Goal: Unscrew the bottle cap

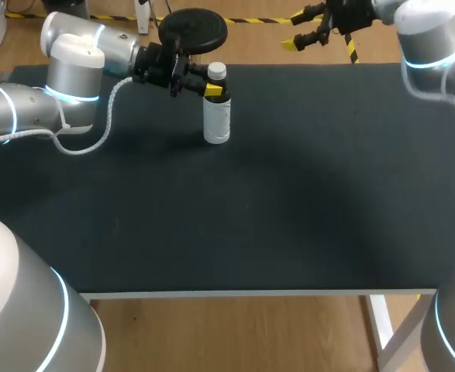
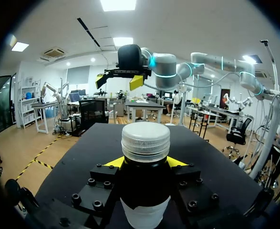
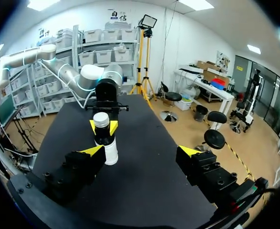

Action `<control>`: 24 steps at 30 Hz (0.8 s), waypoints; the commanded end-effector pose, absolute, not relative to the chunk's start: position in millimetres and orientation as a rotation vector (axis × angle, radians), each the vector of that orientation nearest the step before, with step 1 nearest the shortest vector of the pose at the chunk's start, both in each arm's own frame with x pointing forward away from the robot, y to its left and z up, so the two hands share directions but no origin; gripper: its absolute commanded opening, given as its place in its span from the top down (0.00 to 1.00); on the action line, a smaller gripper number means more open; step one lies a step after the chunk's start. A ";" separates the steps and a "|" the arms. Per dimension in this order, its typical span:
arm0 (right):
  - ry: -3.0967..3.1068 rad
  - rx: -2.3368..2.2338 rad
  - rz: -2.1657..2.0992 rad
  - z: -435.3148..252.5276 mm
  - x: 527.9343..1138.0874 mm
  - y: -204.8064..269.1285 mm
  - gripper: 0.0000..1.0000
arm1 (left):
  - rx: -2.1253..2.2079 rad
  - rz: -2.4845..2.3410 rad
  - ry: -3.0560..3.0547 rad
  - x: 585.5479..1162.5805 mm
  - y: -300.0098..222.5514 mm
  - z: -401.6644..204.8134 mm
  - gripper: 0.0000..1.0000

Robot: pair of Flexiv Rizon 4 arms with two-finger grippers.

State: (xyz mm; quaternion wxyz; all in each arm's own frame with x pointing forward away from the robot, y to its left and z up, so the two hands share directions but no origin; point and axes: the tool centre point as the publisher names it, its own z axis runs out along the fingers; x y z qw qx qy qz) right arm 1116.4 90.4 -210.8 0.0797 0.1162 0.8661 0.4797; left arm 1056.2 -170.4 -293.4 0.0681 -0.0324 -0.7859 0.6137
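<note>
2 grippers shown: left gripper (image 1: pixel 211 88) clamps the upright bottle (image 1: pixel 217 120) by its dark neck, just below the white cap (image 1: pixel 217 71), on the table (image 1: pixel 289 201); right gripper (image 3: pixel 142 151) hangs wide open, well apart.

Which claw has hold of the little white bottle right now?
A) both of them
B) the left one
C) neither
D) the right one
B: the left claw is closed on the bottle from both sides just below its cap, while the right claw hangs open, well away from it.
</note>
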 end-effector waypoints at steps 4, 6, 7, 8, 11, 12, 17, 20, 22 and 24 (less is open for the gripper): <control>2.790 0.262 1.512 -214.4 1122.3 118.0 0.00 | -0.103 1.846 -2.363 1058.2 -170.1 -294.4 1.00; 2.816 0.258 1.528 -214.9 1120.0 123.9 0.00 | -0.103 1.846 -2.363 1058.2 -170.1 -294.4 1.00; 2.828 0.253 1.525 -215.1 1118.8 126.2 0.00 | -0.103 1.846 -2.363 1058.2 -170.1 -294.4 1.00; 2.841 0.259 1.527 -215.5 1118.1 128.2 0.00 | -0.103 1.846 -2.363 1058.2 -170.1 -294.4 1.00; 2.877 0.272 1.515 -216.7 1116.1 132.1 0.00 | -0.103 1.846 -2.363 1058.2 -170.1 -294.4 1.00; 2.888 0.270 1.502 -216.8 1114.9 133.0 0.00 | -0.103 1.846 -2.363 1058.2 -170.1 -294.4 1.00; 2.888 0.270 1.502 -216.8 1114.9 133.0 0.00 | -0.103 1.846 -2.363 1058.2 -170.1 -294.4 1.00; 2.888 0.270 1.502 -216.8 1114.9 133.0 0.00 | -0.103 1.846 -2.363 1058.2 -170.1 -294.4 1.00; 2.888 0.270 1.502 -216.8 1114.9 133.0 0.00 | -0.103 1.846 -2.363 1058.2 -170.1 -294.4 1.00; 2.888 0.270 1.502 -216.8 1114.9 133.0 0.00 | -0.103 1.846 -2.363 1058.2 -170.1 -294.4 1.00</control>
